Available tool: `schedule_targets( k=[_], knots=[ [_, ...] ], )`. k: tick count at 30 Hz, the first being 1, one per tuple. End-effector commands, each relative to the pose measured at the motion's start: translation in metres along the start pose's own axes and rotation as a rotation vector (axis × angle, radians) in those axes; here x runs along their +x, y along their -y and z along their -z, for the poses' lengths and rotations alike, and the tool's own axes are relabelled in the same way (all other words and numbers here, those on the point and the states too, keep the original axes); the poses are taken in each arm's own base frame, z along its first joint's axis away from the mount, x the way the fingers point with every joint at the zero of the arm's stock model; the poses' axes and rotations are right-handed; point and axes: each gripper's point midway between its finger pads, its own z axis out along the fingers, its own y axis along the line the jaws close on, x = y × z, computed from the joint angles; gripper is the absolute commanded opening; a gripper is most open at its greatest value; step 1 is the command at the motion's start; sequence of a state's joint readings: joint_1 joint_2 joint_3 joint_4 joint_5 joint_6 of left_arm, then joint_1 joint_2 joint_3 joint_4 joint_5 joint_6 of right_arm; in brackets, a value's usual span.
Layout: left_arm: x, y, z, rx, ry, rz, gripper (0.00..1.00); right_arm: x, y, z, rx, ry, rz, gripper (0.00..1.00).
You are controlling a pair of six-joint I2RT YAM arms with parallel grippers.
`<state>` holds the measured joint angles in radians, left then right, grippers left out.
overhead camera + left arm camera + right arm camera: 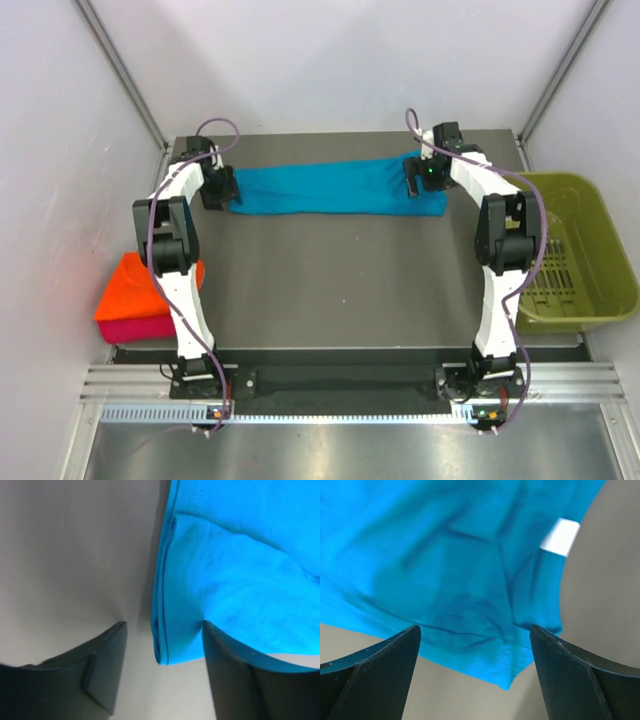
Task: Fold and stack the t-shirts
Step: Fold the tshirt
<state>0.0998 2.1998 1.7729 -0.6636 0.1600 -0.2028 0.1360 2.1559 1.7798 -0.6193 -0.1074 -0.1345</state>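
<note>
The teal-blue t-shirt lies folded into a long strip across the far part of the table. My left gripper is open at its left end; in the left wrist view the folded corner sits between the fingers. My right gripper is open over its right end; in the right wrist view the cloth with its white label lies between the spread fingers. The orange t-shirt lies folded on the magenta-pink one at the table's left edge.
An olive-green plastic basket stands off the table's right side. The grey table stretches between the strip and the arm bases. White walls close in at the back and sides.
</note>
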Motion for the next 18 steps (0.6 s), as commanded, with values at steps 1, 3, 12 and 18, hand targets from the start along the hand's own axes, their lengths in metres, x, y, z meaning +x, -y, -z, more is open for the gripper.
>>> schedule_targets(
  k=[1, 3, 12, 18],
  knots=[
    [-0.021, 0.005, 0.000, 0.003, 0.059, -0.036, 0.65, 0.001, 0.006, 0.002, 0.011, -0.003, -0.049, 0.88],
    [-0.020, 0.008, -0.001, 0.014, 0.053, -0.039, 0.51, 0.007, 0.006, 0.003, 0.010, -0.024, -0.053, 0.88],
    [-0.012, 0.012, 0.004, 0.031, 0.035, -0.037, 0.01, 0.037, 0.007, -0.002, 0.029, -0.096, -0.054, 0.81],
    [-0.012, 0.014, 0.009, 0.039, 0.037, -0.043, 0.00, 0.041, 0.012, -0.006, 0.052, -0.108, -0.052, 0.73]
  ],
)
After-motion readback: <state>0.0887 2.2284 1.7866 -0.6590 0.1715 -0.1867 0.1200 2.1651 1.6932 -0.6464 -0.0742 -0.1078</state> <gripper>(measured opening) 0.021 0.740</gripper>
